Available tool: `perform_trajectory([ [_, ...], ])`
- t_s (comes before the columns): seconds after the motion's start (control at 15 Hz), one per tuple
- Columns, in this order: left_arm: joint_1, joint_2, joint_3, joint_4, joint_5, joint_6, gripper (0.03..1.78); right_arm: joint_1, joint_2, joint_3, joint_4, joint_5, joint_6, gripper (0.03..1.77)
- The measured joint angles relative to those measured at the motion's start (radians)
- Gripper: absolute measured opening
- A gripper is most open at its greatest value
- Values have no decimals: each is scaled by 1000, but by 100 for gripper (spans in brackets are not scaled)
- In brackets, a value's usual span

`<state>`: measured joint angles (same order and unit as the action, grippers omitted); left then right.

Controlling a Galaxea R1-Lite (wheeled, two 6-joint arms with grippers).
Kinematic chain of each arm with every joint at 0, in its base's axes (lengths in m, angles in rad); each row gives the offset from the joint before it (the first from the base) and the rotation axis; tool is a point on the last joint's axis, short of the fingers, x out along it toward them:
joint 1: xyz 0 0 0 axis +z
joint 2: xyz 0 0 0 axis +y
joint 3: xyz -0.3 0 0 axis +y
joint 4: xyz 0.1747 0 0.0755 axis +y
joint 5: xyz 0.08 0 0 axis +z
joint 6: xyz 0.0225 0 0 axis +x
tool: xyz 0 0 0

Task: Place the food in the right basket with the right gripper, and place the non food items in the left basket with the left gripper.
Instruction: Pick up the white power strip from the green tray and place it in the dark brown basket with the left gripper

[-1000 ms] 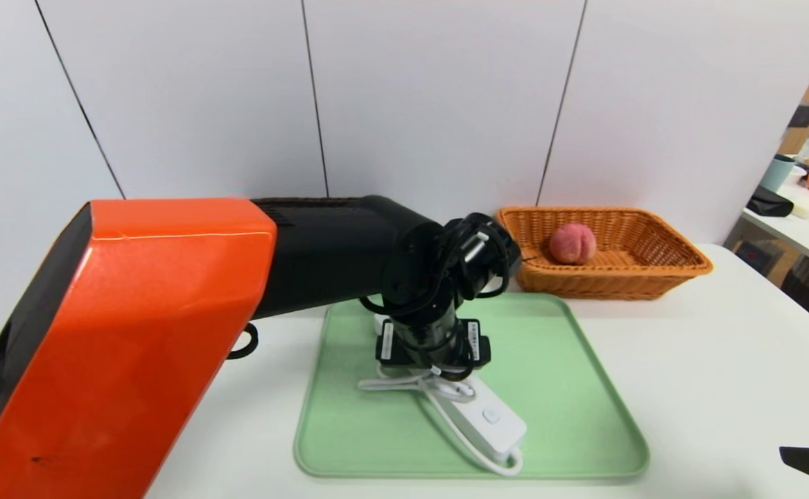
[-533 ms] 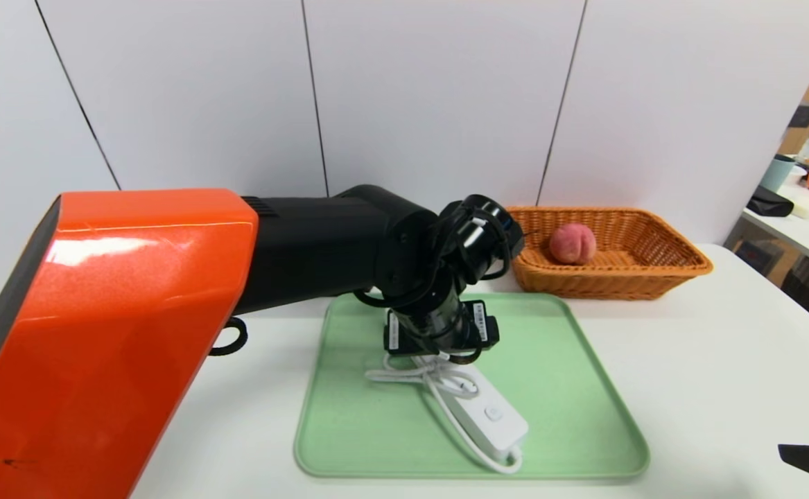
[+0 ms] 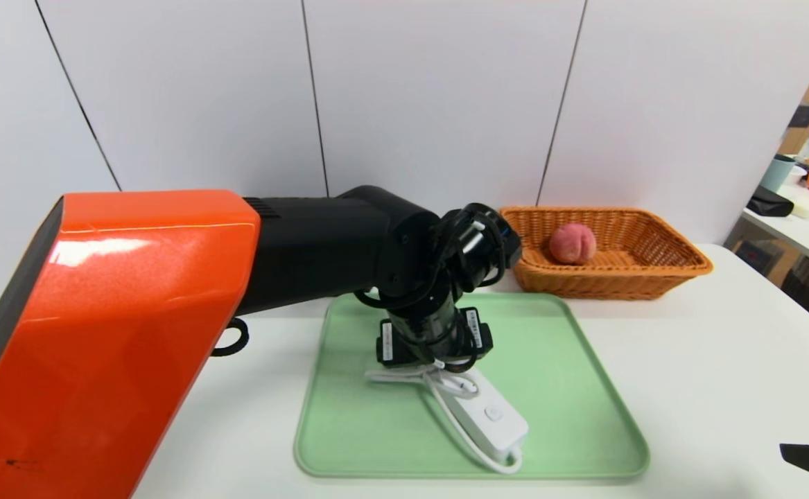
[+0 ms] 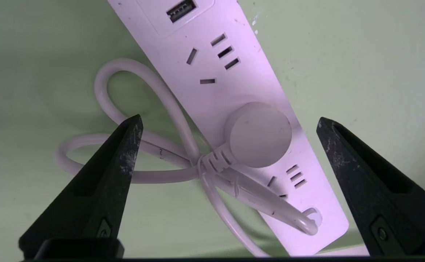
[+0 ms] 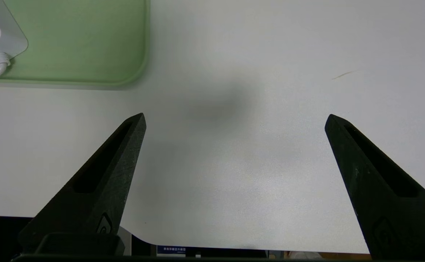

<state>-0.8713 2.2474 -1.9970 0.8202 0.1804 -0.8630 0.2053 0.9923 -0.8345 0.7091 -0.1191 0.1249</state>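
The left pincer hangs released over the white power strip, its two fingers spread wide to either side of the plug and bundled cord; the strip lies slantwise on the green tray at the middle of the counter; the peach sits in the orange basket by the counter's far right edge; the right pincer, also released, hovers over bare counter near the tray's corner.

Head view looks down over the tray — both wrist views, closer, share it.
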Motion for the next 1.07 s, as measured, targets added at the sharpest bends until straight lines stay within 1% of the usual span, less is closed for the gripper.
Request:
perform_trajectory([
  [0.07, 0, 1, 0, -2, 0, -24, 169, 0, -1, 0, 0, 0, 0, 170],
  [0.27, -6, 9, 0, -16, 1, -37, 169, 0, -1, 0, 0, 0, 0, 170],
  [0.47, -19, 22, 0, -42, 4, -73, 169, 0, -1, 1, 0, 0, 0, 170],
  [0.6, -26, 31, 0, -38, 8, -90, 169, 0, -1, 2, 1, 0, 1, 170],
  [0.73, -29, 34, 1, 9, 12, -57, 169, 0, -1, 3, 0, 0, 1, 170],
  [0.8, -29, 35, 2, 42, 19, -14, 169, 0, 0, 3, 0, 0, 1, 170],
  [0.87, -29, 34, 2, 63, 37, 37, 169, 0, 0, 4, 0, 0, 1, 170],
  [0.93, -28, 34, 2, 71, 69, 86, 169, 0, 1, 4, 0, 0, 1, 170],
  [1.0, -28, 34, 2, 68, 103, 124, 169, 0, 1, 5, 0, 0, 3, 170],
  [1.07, -28, 35, 2, 58, 124, 153, 169, 0, 1, 5, 0, 0, 3, 170],
])
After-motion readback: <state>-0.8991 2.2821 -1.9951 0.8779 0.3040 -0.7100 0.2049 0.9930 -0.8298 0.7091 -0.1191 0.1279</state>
